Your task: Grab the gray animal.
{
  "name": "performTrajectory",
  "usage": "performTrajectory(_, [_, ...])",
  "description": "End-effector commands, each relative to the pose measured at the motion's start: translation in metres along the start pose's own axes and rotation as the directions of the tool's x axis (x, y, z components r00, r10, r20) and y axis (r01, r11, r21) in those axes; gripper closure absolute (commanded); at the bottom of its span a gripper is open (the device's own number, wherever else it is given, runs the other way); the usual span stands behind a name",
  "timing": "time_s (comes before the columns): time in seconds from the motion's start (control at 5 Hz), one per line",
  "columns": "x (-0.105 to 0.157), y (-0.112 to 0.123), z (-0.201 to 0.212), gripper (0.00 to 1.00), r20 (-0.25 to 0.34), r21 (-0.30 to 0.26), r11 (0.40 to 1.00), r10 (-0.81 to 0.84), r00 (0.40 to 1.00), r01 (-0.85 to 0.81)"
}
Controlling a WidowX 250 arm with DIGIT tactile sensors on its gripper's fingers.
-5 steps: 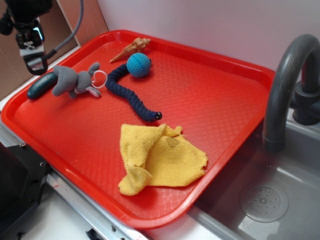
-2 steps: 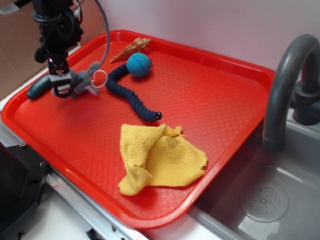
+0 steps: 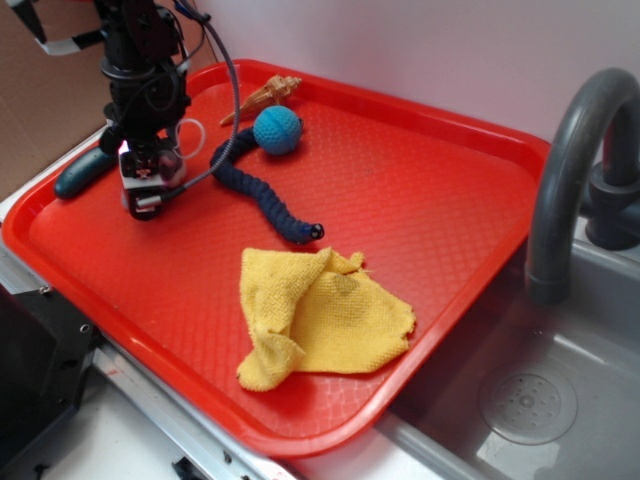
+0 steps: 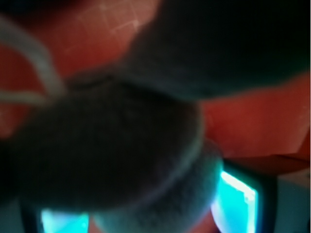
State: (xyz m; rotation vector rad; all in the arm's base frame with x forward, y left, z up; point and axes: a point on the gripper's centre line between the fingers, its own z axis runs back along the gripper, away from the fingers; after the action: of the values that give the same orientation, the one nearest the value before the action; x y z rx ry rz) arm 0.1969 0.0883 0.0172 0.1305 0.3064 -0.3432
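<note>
On the tray (image 3: 480,190), the cloth (image 3: 315,315) lies nearest, snake (image 3: 262,195) and ball (image 3: 277,129) behind.

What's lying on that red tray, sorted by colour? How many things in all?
Gray: 1, the gray animal, mostly hidden under the robot's fingers
Dark navy: 1, knitted snake
Blue: 1, ball
Dark teal: 1, oblong piece
Tan: 1, shell-like cone
Yellow: 1, cloth
Total: 6
</note>
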Motion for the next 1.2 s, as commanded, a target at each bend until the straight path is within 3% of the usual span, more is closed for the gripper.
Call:
performTrajectory(0.0, [-0.001, 0.007, 0.000, 1.00, 0.039, -0.023, 0.999, 0.039, 0.998, -0.038])
performTrajectory(0.2, [-0.010, 0.006, 0.017, 1.00, 0.024, -0.066, 0.993, 0.102, 0.995, -0.100])
performTrajectory(0.4, [-0.025, -0.003, 0.066, 1.00, 0.032, -0.118, 0.958, 0.268, 0.963, -0.262])
performTrajectory(0.6, [-0.039, -0.023, 0.113, 1.00, 0.032, -0.205, 0.912, 0.368, 0.929, -0.355])
performTrajectory(0.8, [-0.043, -0.053, 0.145, 1.00, 0.014, -0.335, 0.879, 0.364, 0.931, -0.339])
performTrajectory(1.0, [-0.057, -0.089, 0.188, 1.00, 0.061, -0.360, 0.862, 0.404, 0.912, -0.358])
